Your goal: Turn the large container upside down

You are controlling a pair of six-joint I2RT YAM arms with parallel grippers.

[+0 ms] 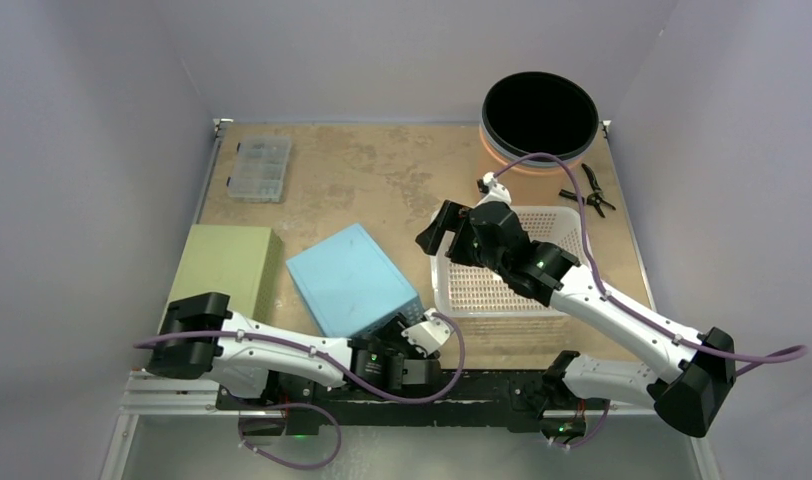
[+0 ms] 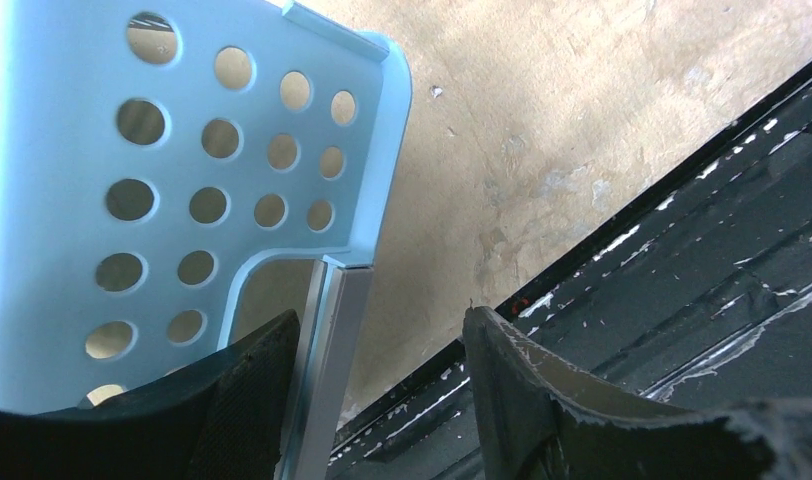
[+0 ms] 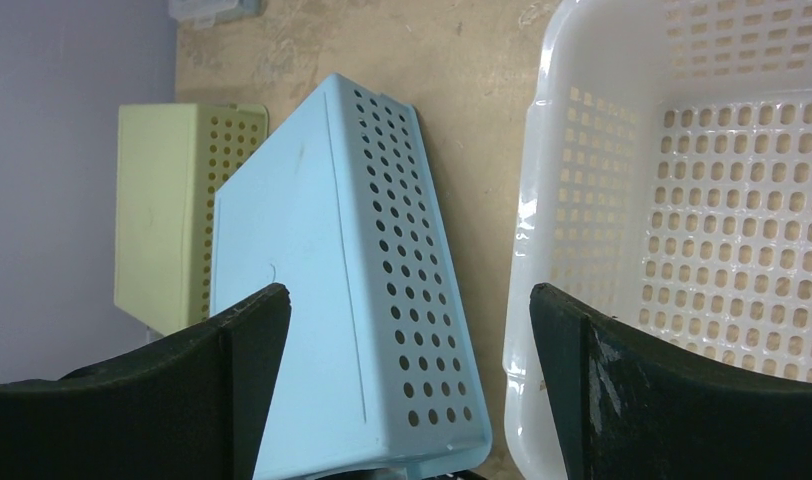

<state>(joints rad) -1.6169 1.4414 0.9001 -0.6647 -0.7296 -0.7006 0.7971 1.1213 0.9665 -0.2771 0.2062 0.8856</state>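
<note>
Left tool (image 2: 380, 330): jaws partly open, gripping nothing. It sits low at the near right corner of the blue container (image 1: 350, 278). The container's corner rim stands between the fingers, close against one of them, with a clear gap to the other. Whether that finger touches the rim cannot be told.

Right tool (image 3: 410, 300): jaws wide open and empty. It hangs above the strip of table between the blue container and the white basket (image 1: 487, 290), touching neither.

Blue container: lies near the middle of the table, slightly left, solid base uppermost and perforated walls running down to the surface, turned at an angle to the table edge.

Count of items:
- Three perforated containers. The blue one; a green container (image 1: 227, 265) just left of it, also base up; the white basket to its right, open side up.
- One round bin (image 1: 512, 168), black-rimmed with an orange wall, at the far right corner.
- One clear compartment box (image 1: 259, 168) at the far left.
- One pair of pliers (image 1: 592, 195), far right, beside the bin.
- Two arms, one tool each.

Table (image 1: 382, 180): bare wood board, worn and blotched with pale patches. A black rail (image 2: 682, 260), scuffed white, runs along its near edge.

Room: plain pale walls (image 1: 82, 150) close the table in on the left, far and right sides.
</note>
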